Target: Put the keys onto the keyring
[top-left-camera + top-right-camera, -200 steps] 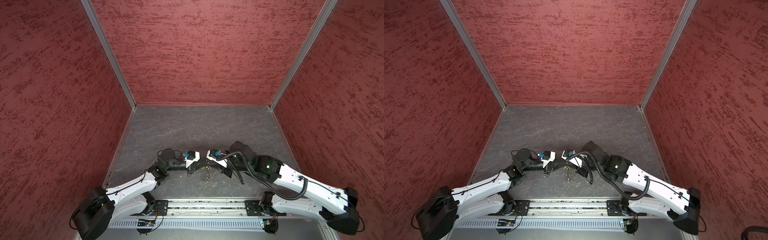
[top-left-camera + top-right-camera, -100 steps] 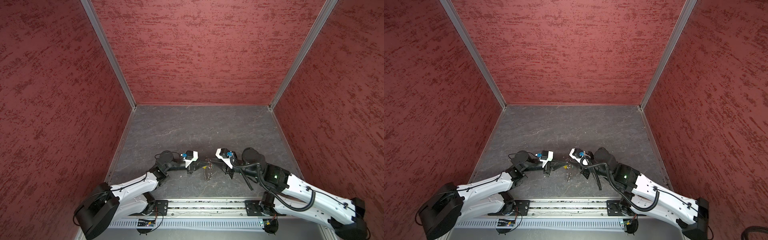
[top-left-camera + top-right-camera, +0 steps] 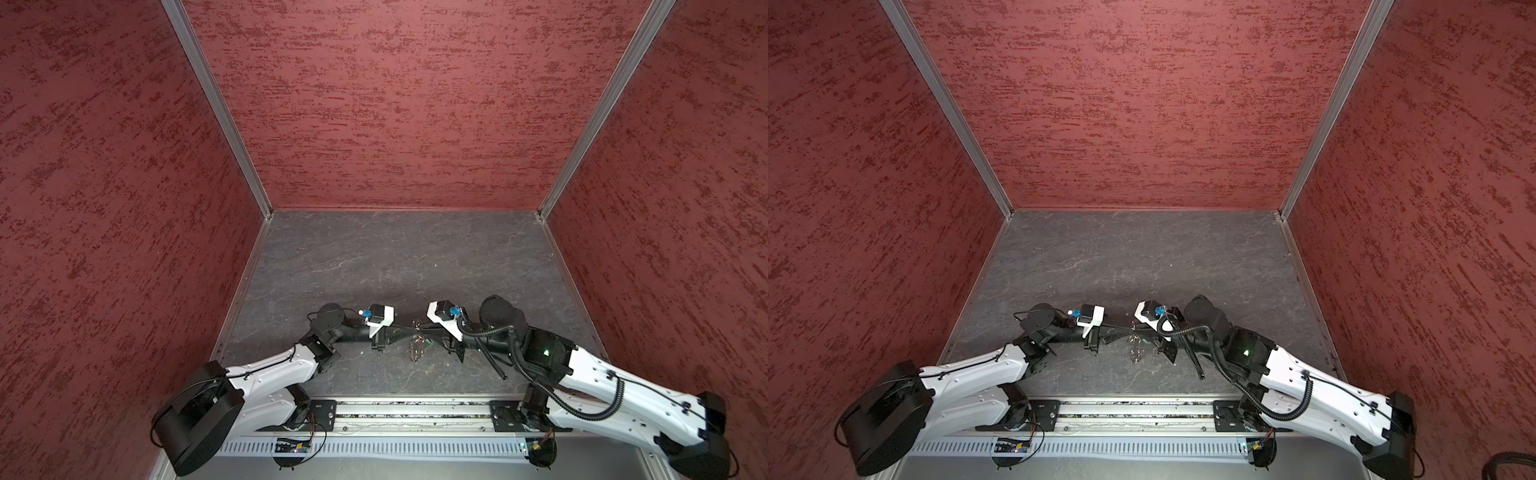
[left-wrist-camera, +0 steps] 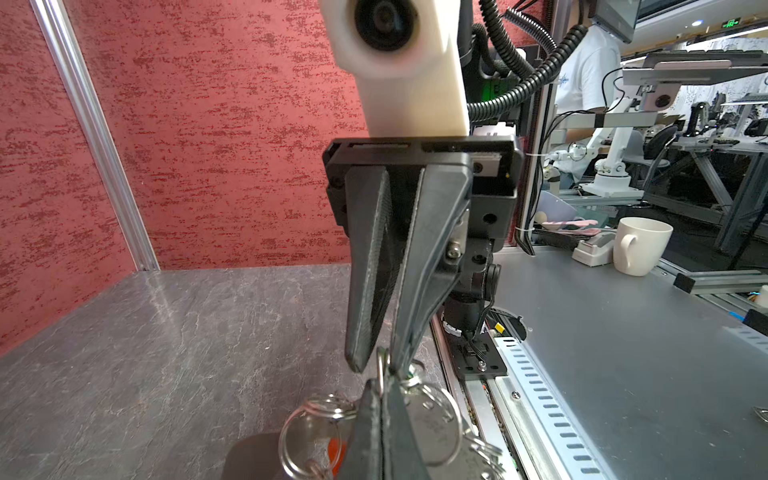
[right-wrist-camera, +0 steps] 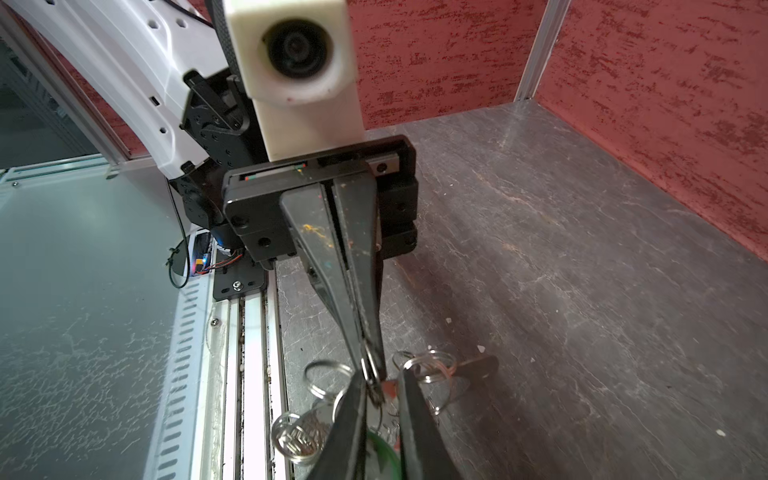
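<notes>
Slate floor (image 3: 395, 257): keyring (image 3: 415, 353) held well above it, between the gripper tips.

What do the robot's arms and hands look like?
The left arm and right arm have smooth white shells and black joints. A ribbed black cable loops along the right arm, near a small green light. The left hand and right hand are black, each with two long pointed fingers under a cream camera block. Orange-yellow specks mark the left one.

Left arm (image 3: 266, 372) and right arm (image 3: 602, 382) stretched low, forearms angled inward, wrists level. Left gripper (image 5: 369, 372) pressed fully together. Right gripper (image 4: 377, 365) faces it tip to tip, fingers (image 4: 368, 291) narrowly parted.
</notes>
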